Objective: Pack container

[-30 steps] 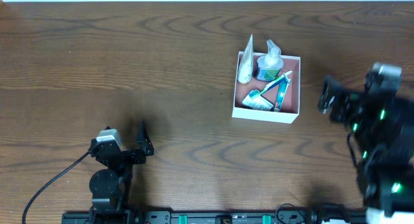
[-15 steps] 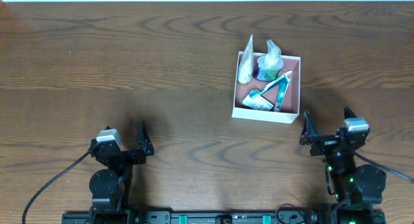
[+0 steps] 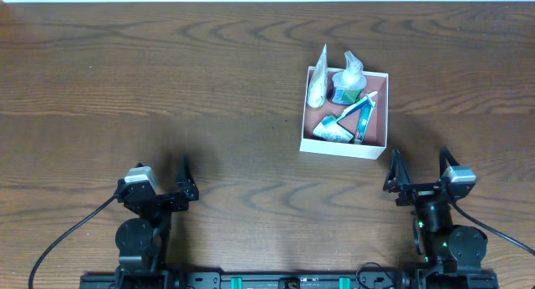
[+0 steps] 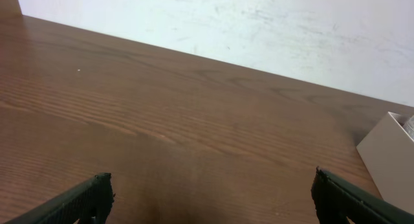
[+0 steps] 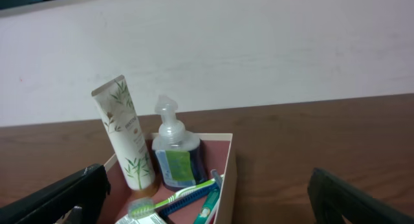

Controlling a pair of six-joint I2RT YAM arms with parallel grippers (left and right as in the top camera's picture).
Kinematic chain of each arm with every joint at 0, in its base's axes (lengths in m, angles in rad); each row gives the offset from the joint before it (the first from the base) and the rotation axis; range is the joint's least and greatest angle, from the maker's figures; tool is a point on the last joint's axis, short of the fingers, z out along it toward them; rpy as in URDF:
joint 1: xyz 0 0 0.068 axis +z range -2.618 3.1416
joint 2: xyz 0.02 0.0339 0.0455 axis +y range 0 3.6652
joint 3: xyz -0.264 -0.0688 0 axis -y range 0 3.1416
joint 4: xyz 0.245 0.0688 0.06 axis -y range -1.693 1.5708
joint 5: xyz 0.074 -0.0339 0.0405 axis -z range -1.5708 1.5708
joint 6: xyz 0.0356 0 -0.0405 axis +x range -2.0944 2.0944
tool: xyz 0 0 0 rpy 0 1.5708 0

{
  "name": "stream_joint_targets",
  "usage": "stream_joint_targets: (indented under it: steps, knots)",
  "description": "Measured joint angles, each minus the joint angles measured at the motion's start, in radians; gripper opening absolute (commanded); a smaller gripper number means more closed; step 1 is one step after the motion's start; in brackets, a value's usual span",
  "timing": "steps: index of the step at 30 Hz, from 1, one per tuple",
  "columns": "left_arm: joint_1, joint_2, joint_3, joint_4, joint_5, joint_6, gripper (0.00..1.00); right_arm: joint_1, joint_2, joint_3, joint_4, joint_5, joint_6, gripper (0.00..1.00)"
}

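Observation:
The container (image 3: 344, 147), a square white box with a pink-brown inside, stands right of the table's middle. It holds a white tube (image 3: 317, 82), a pump bottle (image 3: 348, 82), a green toothbrush (image 3: 353, 109), a toothpaste tube (image 3: 364, 120) and a green-and-white packet (image 3: 332, 131). In the right wrist view the container (image 5: 228, 179) shows with the tube (image 5: 124, 138), the bottle (image 5: 174, 158) and the toothbrush (image 5: 169, 201). My right gripper (image 3: 418, 171) is open and empty, below the container's right corner. My left gripper (image 3: 160, 179) is open and empty at the lower left.
The container's white corner (image 4: 390, 156) shows at the right edge of the left wrist view. A pale wall (image 4: 259, 23) runs behind the table's far edge. A black cable (image 3: 67, 235) trails from the left arm.
My right arm has drawn back from right of the container to the front edge and is still moving slowly, gripper open. The left arm and the container's contents have not moved.

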Motion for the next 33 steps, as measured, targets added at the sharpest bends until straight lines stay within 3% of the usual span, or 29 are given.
stream_joint_targets:
  steps: [33]
  knots:
    - [0.000,0.000,0.000,0.000,0.000,0.000,0.98,0.000,-0.027,-0.074,-0.050,0.010,-0.116,0.99]
